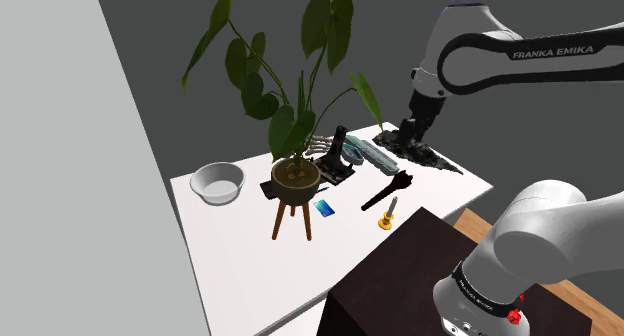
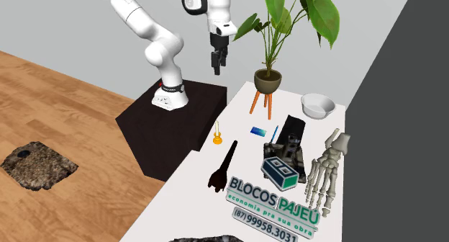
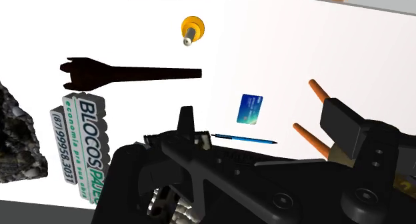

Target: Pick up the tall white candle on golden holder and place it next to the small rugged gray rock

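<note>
Lower middle of the shoulder view, at the near edge of the white table: tall white candle on golden holder stands untouched beside a black wrench-shaped tool. Higher, upper right, the black hand hangs wide and empty, small rugged dark-gray rock beyond it. Approach step, I'd say; next needs lowering over the candle and closing.

Shoulder view, upper right: my arm arches over; my gripper points down, jaws apart.
</note>
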You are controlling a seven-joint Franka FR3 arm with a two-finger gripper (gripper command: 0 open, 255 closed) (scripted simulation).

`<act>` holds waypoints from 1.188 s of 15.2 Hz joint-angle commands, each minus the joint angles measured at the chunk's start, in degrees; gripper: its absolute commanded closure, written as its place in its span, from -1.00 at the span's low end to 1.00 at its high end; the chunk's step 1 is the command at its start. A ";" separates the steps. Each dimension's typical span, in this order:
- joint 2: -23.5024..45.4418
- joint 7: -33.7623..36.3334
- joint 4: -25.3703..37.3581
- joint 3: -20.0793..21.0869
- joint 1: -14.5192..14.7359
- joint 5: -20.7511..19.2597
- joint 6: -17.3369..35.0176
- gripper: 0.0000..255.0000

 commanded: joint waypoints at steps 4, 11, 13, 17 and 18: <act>4.26 -4.93 -6.42 -4.59 -1.03 -3.07 10.57 -1.00; 16.61 -12.09 -11.78 -11.59 -1.88 -6.78 27.82 -1.00; 21.66 -14.49 -12.37 -13.82 -1.55 -7.16 33.32 -1.00; 33.54 -21.30 -12.31 -18.72 0.97 -4.45 44.72 -1.00; 34.45 -22.01 -12.25 -19.05 1.25 -3.90 45.52 -1.00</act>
